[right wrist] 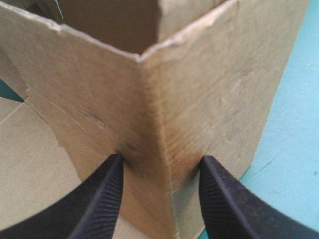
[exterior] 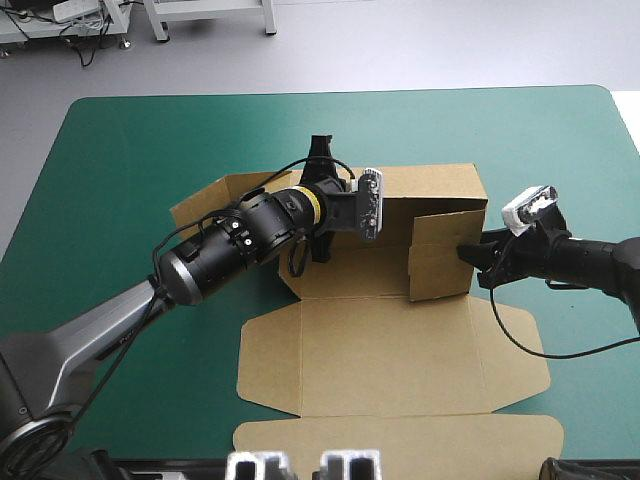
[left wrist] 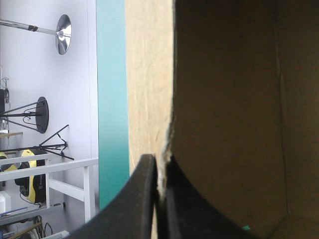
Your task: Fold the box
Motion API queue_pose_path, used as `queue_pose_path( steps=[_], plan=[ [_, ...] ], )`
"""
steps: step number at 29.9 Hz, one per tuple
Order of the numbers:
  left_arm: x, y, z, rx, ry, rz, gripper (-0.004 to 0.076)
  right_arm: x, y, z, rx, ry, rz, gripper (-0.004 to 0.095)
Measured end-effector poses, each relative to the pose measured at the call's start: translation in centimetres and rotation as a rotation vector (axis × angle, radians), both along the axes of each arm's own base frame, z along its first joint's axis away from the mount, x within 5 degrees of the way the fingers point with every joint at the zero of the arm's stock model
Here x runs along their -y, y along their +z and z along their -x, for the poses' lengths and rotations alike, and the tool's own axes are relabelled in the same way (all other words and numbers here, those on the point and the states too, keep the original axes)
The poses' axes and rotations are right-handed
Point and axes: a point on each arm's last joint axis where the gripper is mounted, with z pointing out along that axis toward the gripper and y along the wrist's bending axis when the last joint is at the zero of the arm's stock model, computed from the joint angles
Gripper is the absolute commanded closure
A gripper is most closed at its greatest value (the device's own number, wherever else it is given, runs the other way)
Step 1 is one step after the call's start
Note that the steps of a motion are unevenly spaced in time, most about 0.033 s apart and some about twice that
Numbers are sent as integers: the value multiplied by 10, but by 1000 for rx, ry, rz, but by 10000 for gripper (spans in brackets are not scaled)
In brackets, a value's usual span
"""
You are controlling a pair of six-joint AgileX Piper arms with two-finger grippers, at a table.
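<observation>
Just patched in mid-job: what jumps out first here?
A half-raised brown cardboard box sits on the teal-green cover, lid flat toward the near edge. The left gripper is shut on a raised wall's edge; the right gripper stands open, black fingers astride the right corner.

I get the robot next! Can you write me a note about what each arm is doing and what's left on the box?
Left end effector: shut on the box, pinching the edge of a raised wall.
Right end effector: open, one finger either side of the raised right corner.
Done: the far and right walls stand up on the teal-green cover.
Left: the left side looks not yet raised, and the lid lies flat toward the near edge.
</observation>
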Motion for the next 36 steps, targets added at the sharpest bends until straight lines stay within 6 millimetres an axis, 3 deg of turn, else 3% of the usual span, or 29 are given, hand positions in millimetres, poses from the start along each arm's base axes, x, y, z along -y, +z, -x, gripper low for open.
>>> queue_pose_path(
  steps=[7, 9, 13, 28, 31, 36],
  plan=[
    [0, 0, 0, 1, 0, -2, 733, 0, -11, -11, -43, -20, -72, 505],
    [0, 0, 0, 2, 0, -4, 733, 0, -14, -16, -56, -37, -109, 598],
    [-1, -1, 0, 0, 3, -12, 733, 3, -21, -24, -61, -67, -131, 931],
    [0, -1, -1, -13, 21, 23, 722, 5, -23, -32, -27, -90, -136, 920],
    [0, -1, -1, -16, 25, 28, 654, 5, -23, -31, -31, -89, -131, 920],
    [0, -2, 1, -40, 33, 44, 399, 5, -23, -31, -46, -98, -136, 920]
  ],
)
